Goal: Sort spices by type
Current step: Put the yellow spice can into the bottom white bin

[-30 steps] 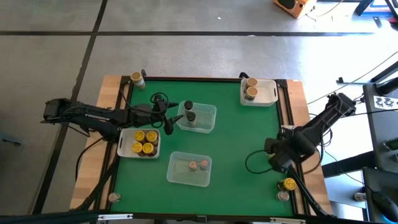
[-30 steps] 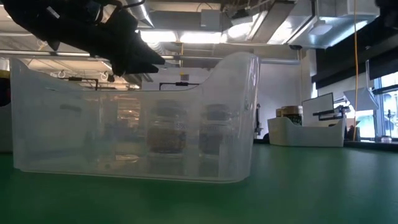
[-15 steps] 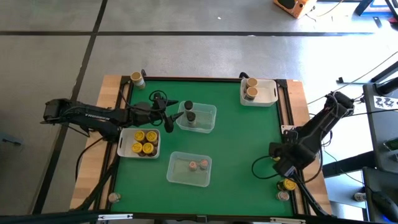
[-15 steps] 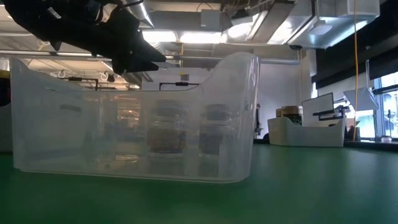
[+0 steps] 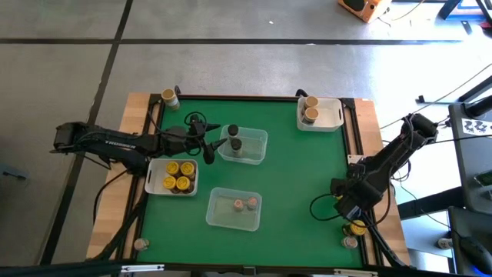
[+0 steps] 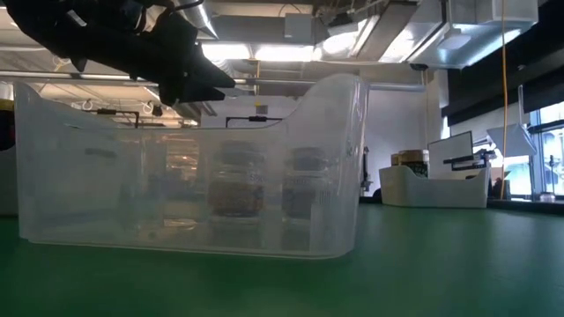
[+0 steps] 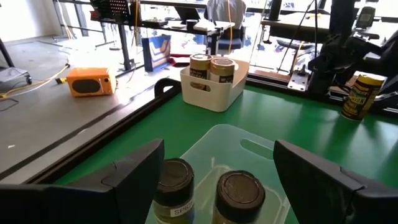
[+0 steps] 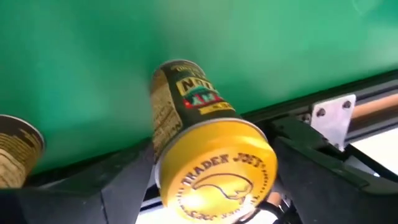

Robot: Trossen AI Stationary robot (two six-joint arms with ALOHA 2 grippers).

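The right gripper (image 5: 352, 221) is down at the near right corner of the green surface (image 5: 292, 169), fingers spread wide around a yellow-lidded jar (image 8: 205, 158) without clamping it: the wrist view shows the jar between the two dark fingers with a gap on each side. A tan-lidded jar (image 8: 15, 152) stands just beside it, right at the surface's edge rail.

Over on the other side, the left gripper (image 5: 209, 142) hangs at the rim of the far clear tub (image 5: 250, 137), fingers also wide apart and holding nothing. Two black-lidded jars (image 7: 239, 193) stand upright inside that tub, straight ahead of its fingers.

Now the count. The white tray on the left (image 5: 155, 181) carries four yellow-lidded jars (image 5: 178, 175). The white tray at the far right corner (image 5: 332, 114) holds two tan-lidded jars (image 5: 310, 108). The nearer clear tub (image 5: 219, 208) has two pinkish-lidded jars (image 5: 244, 204) in it. A lone jar with a tan lid (image 5: 169, 96) sits on the wooden border at the far left corner, and another small jar (image 5: 140, 245) rests on the border at the near left corner.

From the low view, the far tub's tall clear wall (image 6: 335, 158) fills most of the frame, blurring the jars behind it.
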